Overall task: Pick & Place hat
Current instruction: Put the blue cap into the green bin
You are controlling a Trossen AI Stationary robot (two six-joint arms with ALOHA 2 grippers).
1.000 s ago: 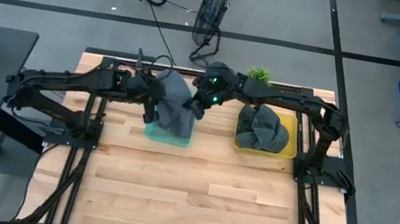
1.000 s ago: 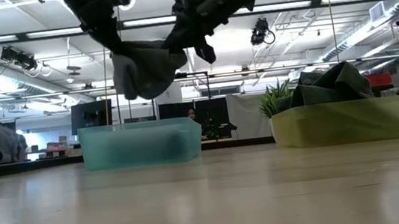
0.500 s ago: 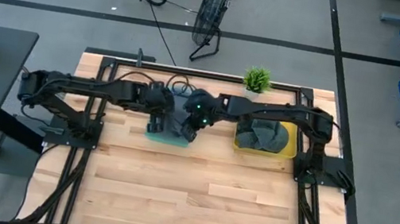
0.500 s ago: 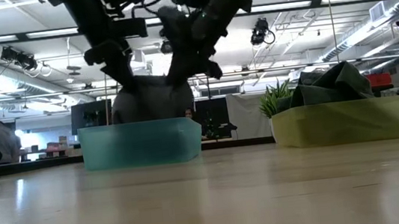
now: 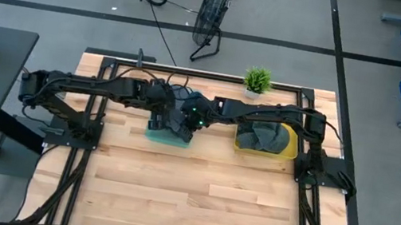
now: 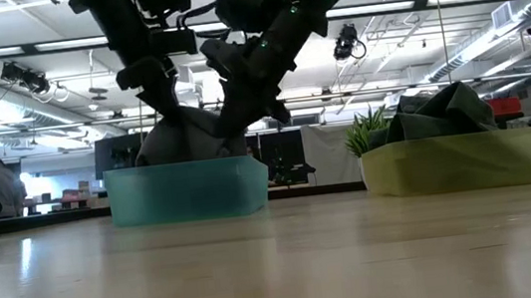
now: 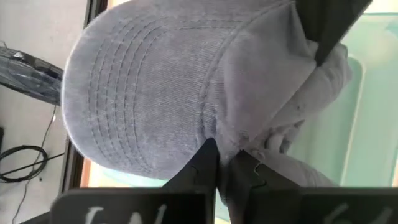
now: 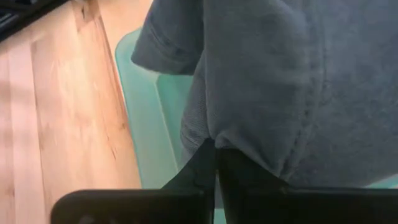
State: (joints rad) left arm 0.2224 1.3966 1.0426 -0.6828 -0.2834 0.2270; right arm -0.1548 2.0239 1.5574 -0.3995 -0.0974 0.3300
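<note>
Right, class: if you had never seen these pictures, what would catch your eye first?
Both end effectors meet over the teal bin at the table's back, left and right each pinching the grey hat that sits in it. To the right, a yellow bin holds a heap of dark hats, with a small plant behind.

Seen from above, the left claw (image 5: 161, 117) and right claw (image 5: 185, 123) meet over the teal bin (image 5: 168, 136) on the wooden table (image 5: 196, 193), both at the grey hat (image 5: 172, 122) there. Right of them, a yellow bin (image 5: 288, 142) holds dark hats (image 5: 260, 132), near a small green plant (image 5: 256, 80).
</note>
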